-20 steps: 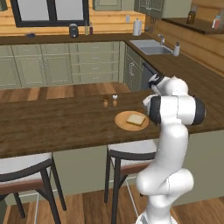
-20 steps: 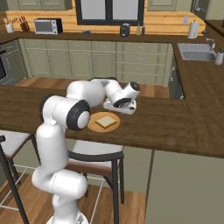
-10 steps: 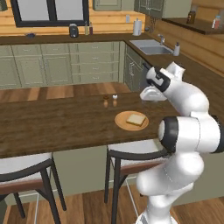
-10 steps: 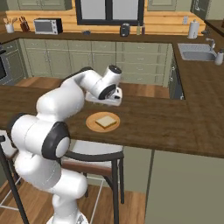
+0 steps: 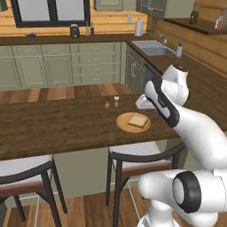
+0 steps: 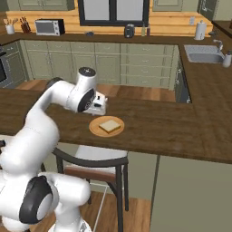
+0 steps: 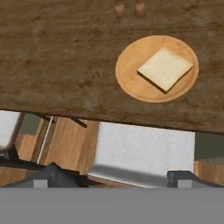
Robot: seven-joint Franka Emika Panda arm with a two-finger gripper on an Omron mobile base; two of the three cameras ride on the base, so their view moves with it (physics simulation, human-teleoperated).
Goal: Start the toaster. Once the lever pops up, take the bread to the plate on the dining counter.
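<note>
The bread (image 5: 138, 120) lies flat on the round orange-tan plate (image 5: 124, 124), which rests on the dining counter (image 5: 57, 126) near its front edge. From the right base view the bread (image 6: 110, 125) sits in the middle of the plate (image 6: 96, 130). My gripper (image 6: 99, 107) hangs open short of the plate, apart from it and holding nothing. Looking down from the hand, the bread (image 7: 165, 69) and plate (image 7: 131, 83) lie well beyond the open gripper (image 7: 113, 177). The toaster and its lever are out of view.
Two small shakers (image 5: 111, 102) stand on the counter behind the plate. Black-legged stools (image 5: 142, 155) are tucked under the counter's front edge. A sink (image 5: 153, 47) sits on the far right counter and a microwave (image 6: 49, 27) at the back left.
The arm has swung up and back, carrying the hand from beside the plate to short of it. The bread has stayed on the plate. The jaws remain open.
</note>
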